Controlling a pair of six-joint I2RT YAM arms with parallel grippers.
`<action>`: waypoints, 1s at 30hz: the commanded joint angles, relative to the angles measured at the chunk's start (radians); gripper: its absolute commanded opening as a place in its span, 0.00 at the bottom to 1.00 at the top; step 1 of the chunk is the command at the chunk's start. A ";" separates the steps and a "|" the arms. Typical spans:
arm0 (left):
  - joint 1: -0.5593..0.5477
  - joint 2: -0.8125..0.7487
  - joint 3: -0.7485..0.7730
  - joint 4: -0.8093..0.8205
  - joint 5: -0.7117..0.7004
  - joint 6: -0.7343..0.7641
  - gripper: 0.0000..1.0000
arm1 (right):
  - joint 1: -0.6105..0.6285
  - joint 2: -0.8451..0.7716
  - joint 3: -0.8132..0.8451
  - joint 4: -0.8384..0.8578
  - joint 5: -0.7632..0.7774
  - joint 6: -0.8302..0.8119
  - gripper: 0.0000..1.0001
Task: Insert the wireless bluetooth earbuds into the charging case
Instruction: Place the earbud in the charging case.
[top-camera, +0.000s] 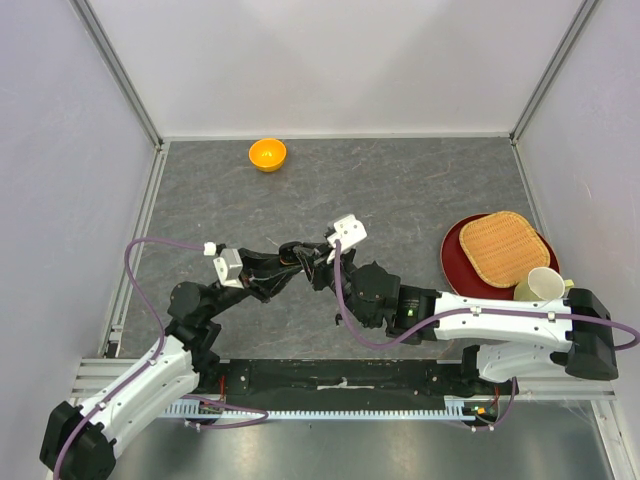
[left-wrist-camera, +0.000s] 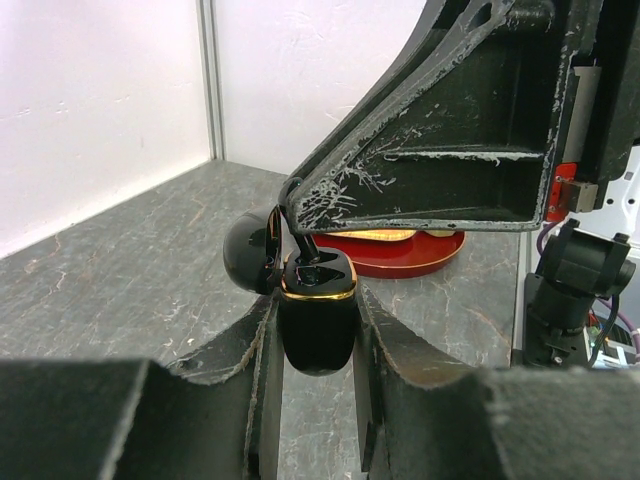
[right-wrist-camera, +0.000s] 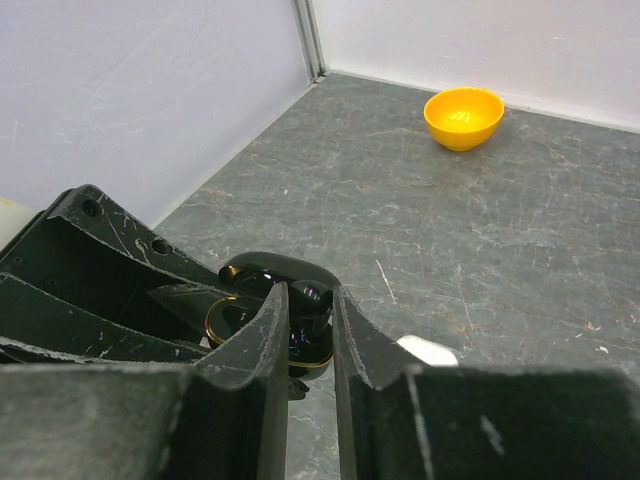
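Readable text: I find none in any view.
Case (left-wrist-camera: 317, 325), between the jaws: glossy black shell, gold rim, no lettering I can read.
Bowl (right-wrist-camera: 463, 117), far beyond the jaws: plain orange, no marking.

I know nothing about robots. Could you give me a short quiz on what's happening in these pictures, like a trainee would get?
1. True or false: the left gripper is clamped on the open charging case.
2. What colour is the bowl at the back? A) orange B) blue C) green
3. What is the right gripper pinching just above the case?

Key: 1 true; 2 A; 3 a black earbud.
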 joint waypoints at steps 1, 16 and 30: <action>0.003 -0.020 0.029 0.057 -0.082 -0.015 0.02 | 0.016 0.014 0.035 -0.022 -0.015 -0.007 0.00; 0.003 -0.023 0.020 0.058 -0.116 -0.014 0.02 | 0.016 0.037 0.061 -0.047 -0.066 -0.001 0.00; 0.003 -0.022 0.017 0.049 -0.145 -0.015 0.02 | 0.016 0.046 0.072 -0.061 -0.104 -0.012 0.00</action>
